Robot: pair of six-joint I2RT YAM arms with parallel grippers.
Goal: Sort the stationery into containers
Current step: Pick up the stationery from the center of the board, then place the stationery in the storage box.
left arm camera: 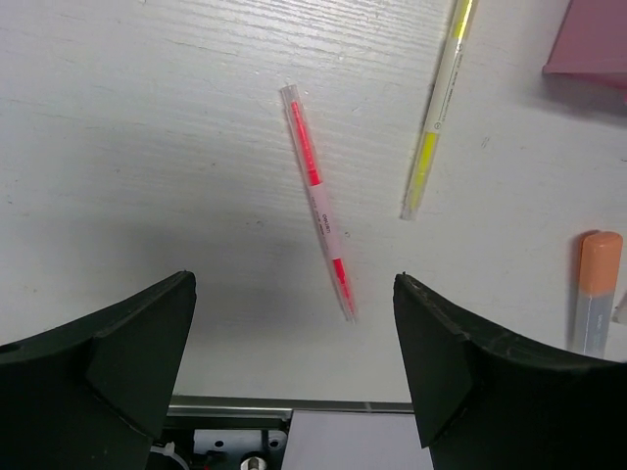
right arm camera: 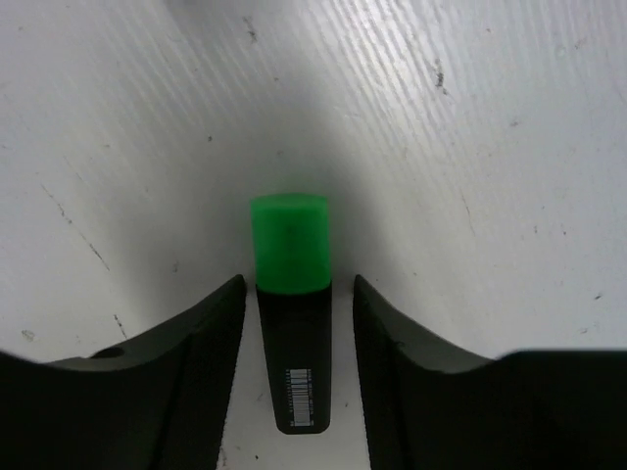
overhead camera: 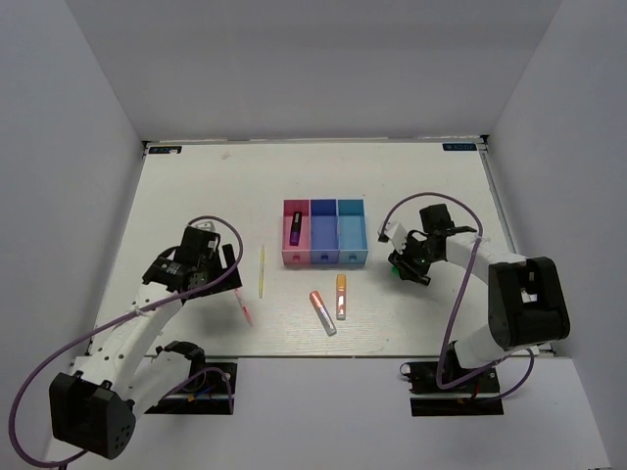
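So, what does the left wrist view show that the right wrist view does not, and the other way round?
Only the left wrist view: a pink pen and a yellow pen lying apart, a marker with an orange end at the right edge, and a corner of the pink bin.
Only the right wrist view: a green marker with a black body, between the right fingers with a gap on each side.
Both: the white table and open dark fingers at the bottom; the left fingers hold nothing.

Bright, even overhead light, soft shadows on white table (overhead camera: pixel 196 186), darker shade around green marker (right arm camera: pixel 289 245), close-ups sharp, top view slightly soft
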